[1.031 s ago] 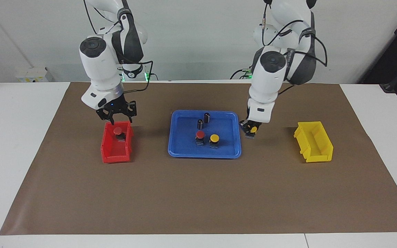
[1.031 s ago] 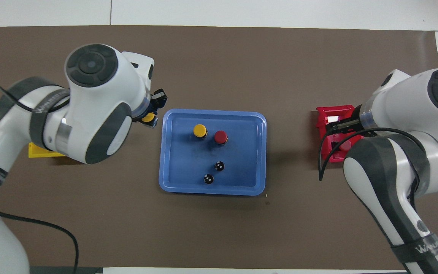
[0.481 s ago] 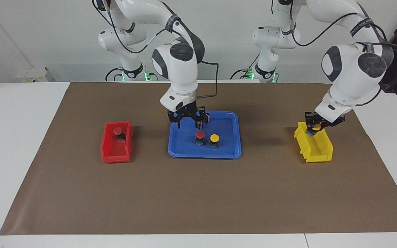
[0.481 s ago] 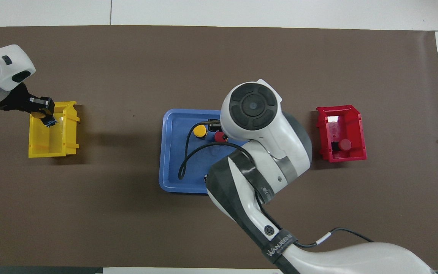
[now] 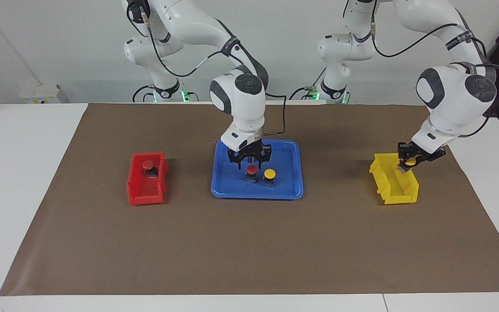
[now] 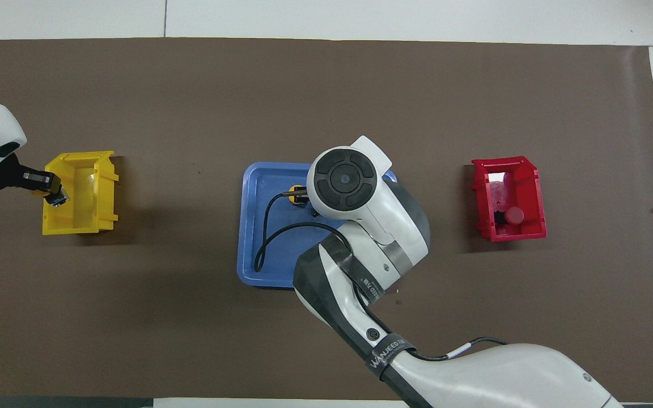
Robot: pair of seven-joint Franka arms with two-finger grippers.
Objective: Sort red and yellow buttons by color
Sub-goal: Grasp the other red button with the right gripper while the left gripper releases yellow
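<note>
The right gripper (image 5: 249,159) hangs over the blue tray (image 5: 287,191) in the middle of the mat, its jaws spread just above the red button (image 5: 252,170). That button stands in the tray's part farther from the robots, with a yellow button (image 5: 269,174) just beside it toward the left arm's end; neither is gripped. In the overhead view the right arm covers most of the tray, so only a sliver of that yellow cap (image 6: 297,191) shows.

The left gripper (image 5: 409,163) is over the yellow bin (image 5: 394,190) at the left arm's end, jaws pinching a 2nd yellow button (image 5: 410,162) above the bin's nearer part.

Toward the right arm's end, the red bin (image 5: 139,193) holds 1 red button (image 5: 147,164) in its nearer part.
</note>
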